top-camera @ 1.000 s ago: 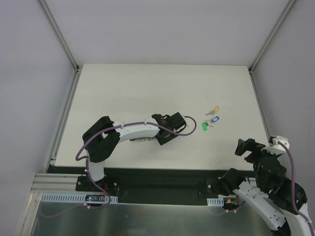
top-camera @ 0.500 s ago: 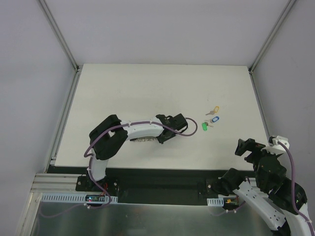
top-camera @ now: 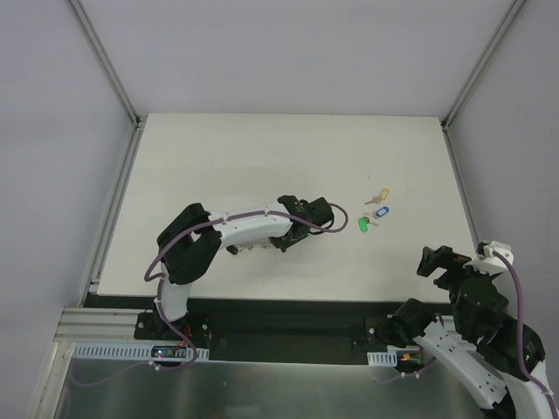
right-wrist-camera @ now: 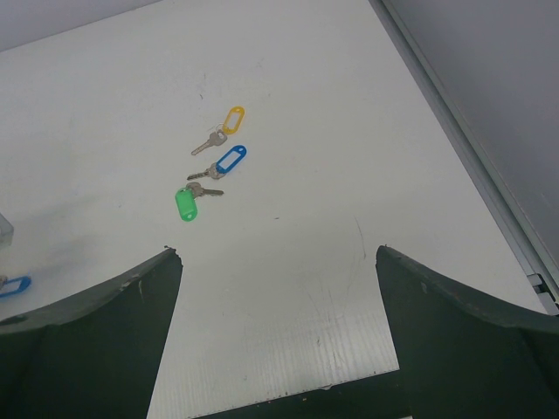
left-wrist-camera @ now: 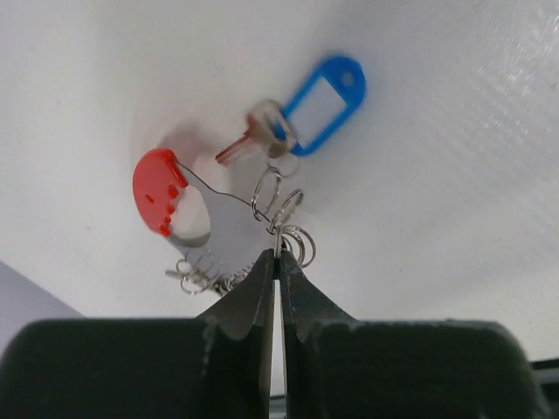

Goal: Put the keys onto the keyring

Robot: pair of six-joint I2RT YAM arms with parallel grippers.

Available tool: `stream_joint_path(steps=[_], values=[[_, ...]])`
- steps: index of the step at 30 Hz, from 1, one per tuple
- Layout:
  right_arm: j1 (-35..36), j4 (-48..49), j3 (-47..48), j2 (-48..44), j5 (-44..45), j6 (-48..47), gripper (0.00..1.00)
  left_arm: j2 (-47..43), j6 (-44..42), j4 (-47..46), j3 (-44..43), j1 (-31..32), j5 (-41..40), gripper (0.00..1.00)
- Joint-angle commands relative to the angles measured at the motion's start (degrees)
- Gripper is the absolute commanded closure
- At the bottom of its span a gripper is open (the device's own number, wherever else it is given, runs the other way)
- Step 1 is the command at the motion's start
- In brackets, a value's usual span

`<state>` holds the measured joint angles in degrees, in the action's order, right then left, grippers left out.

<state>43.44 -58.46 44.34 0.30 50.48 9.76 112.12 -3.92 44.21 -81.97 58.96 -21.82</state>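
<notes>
My left gripper (left-wrist-camera: 278,255) is shut on a small wire ring of the keyring (left-wrist-camera: 229,229), a grey metal piece with a red curved end (left-wrist-camera: 157,188) and several loose rings. A blue-tagged key (left-wrist-camera: 319,105) hangs on one of those rings. In the top view the left gripper (top-camera: 285,241) is mid-table with the keyring (top-camera: 247,248) beside it. Three loose keys lie to its right: yellow (top-camera: 383,195), blue (top-camera: 378,212), green (top-camera: 365,225). They also show in the right wrist view: yellow (right-wrist-camera: 232,120), blue (right-wrist-camera: 231,161), green (right-wrist-camera: 184,205). My right gripper (right-wrist-camera: 278,253) is open and empty near the front right edge.
The white table (top-camera: 262,157) has raised metal rails along its left (top-camera: 118,201) and right (top-camera: 463,192) sides. Grey walls stand behind and beside it. The right arm (top-camera: 476,305) sits off the table's front right corner.
My left arm's wrist has turned and shifted slightly up and right, with its elbow swinging, and has now gripped the keyring. The right arm and the three loose keys have not moved.
</notes>
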Motion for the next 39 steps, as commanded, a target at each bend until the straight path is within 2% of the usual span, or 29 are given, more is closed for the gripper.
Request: stream_joint_path(steps=[1,5,12,18,21,26,31,32,39], values=[[0.24,2.03,-0.04,-9.88,-0.2,-1.5,0.04,-2.79,6.01,14.4,-4.07,0.81,-3.14,1.0],[0.33,2.03,-0.13,-9.61,-0.47,-1.58,0.04,1.08,7.61,20.83,-5.74,1.77,0.02,1.0],[0.33,2.03,-0.13,-9.44,-0.64,-1.76,0.04,5.21,6.3,17.77,-10.82,3.53,4.24,0.99],[0.33,3.26,-0.39,-8.29,-2.22,-3.51,0.04,12.33,4.45,17.58,-17.94,3.53,7.23,0.89],[0.33,5.28,-0.74,-7.15,-5.29,-6.32,0.04,13.39,4.45,17.85,-19.53,3.53,7.76,0.8],[0.33,7.39,0.83,-0.66,-13.03,-12.3,0.04,6.81,4.89,16.88,-19.98,3.18,4.78,0.61],[0.33,7.83,5.49,14.25,-19.96,-16.52,0.04,-4.33,5.77,13.81,-17.0,-0.15,4.42,0.51],[0.24,8.35,6.19,16.3,-20.85,-16.7,0.04,-6.01,5.86,12.93,-16.12,-0.77,4.07,0.46],[0.33,19.07,4.71,31.51,-34.38,-16.71,0.03,-21.31,7.96,8.01,-5.42,-10.43,7.5,0.31]])
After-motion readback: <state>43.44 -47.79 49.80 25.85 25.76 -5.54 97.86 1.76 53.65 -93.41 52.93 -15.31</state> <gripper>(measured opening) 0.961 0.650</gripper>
